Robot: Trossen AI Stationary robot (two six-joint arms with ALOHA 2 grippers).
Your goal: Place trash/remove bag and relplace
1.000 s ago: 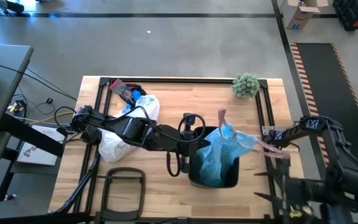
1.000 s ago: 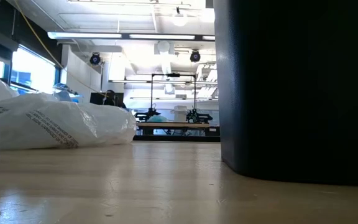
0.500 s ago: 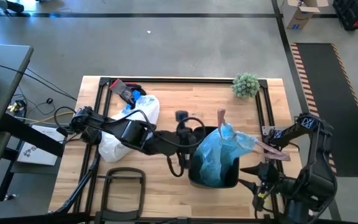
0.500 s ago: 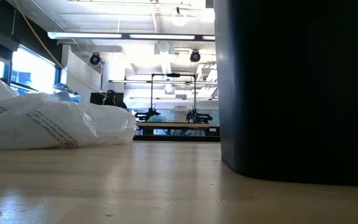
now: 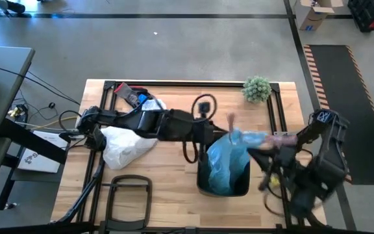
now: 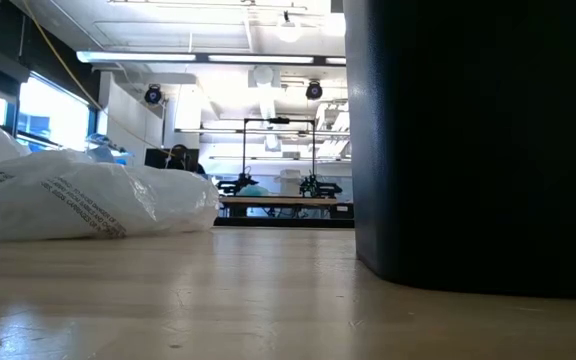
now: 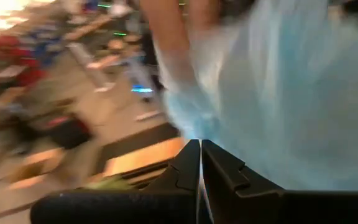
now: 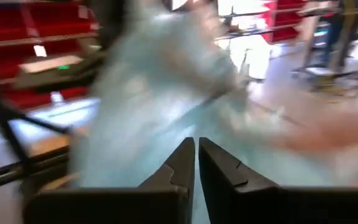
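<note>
At the bin mouth, mid-worktop: both arms meet over the light-blue bag [image 5: 229,159]
Left jaws [image 7: 200,163]: closed, fingers pressed together; the bag [image 7: 291,93] fills the view just ahead and seems caught between the tips; the blur leaves that uncertain
Right jaws [image 8: 196,160]: closed; the bag [image 8: 160,106] lies right at the tips; whether film is pinched I cannot tell
Bag: crinkled, bulging up out of the black bin [image 5: 223,185]; reddish tie [image 5: 231,121] sticking up at its far side
Bin, low view: a dark wall [image 6: 478,140] close by
White bag [image 5: 132,140]: on the worktop [image 5: 174,91] under the left arm; dark print [image 6: 88,205] on it, too small to read
Plant [image 5: 256,89]: far corner
</note>
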